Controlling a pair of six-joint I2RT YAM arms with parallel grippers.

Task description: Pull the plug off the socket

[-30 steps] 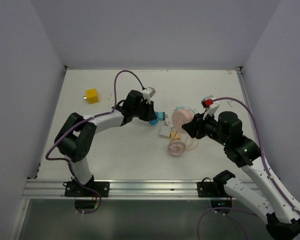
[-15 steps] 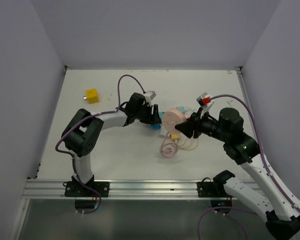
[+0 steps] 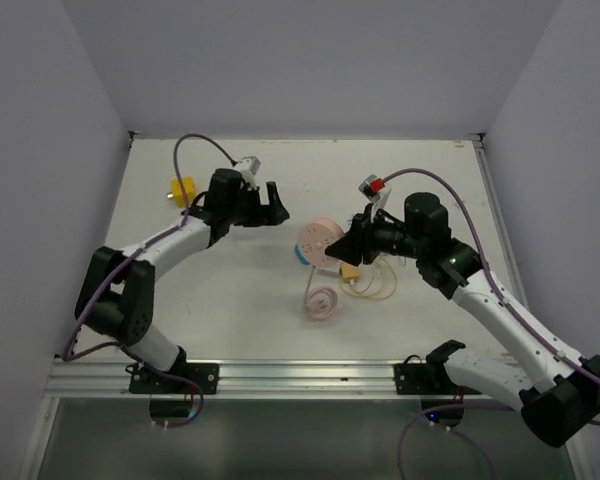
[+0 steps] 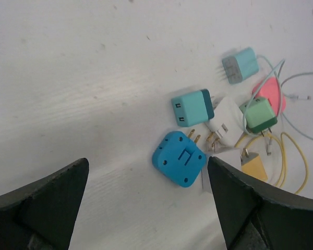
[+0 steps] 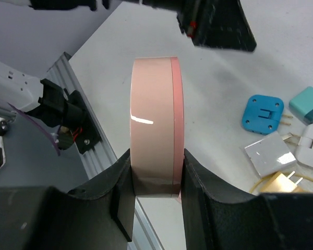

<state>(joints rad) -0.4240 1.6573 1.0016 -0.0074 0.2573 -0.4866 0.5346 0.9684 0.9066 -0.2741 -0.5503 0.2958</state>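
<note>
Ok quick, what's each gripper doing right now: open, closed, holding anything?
Left gripper: open, holding nothing.
Right gripper: closed on the pink round socket.

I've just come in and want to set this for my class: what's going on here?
The right gripper has its jaws shut on a pink round socket, holding it on edge over the table. The left gripper hangs open and empty over a cluster of adapters. A blue plug lies loose on the table among them, prongs bare, in neither gripper and apart from the socket.
</note>
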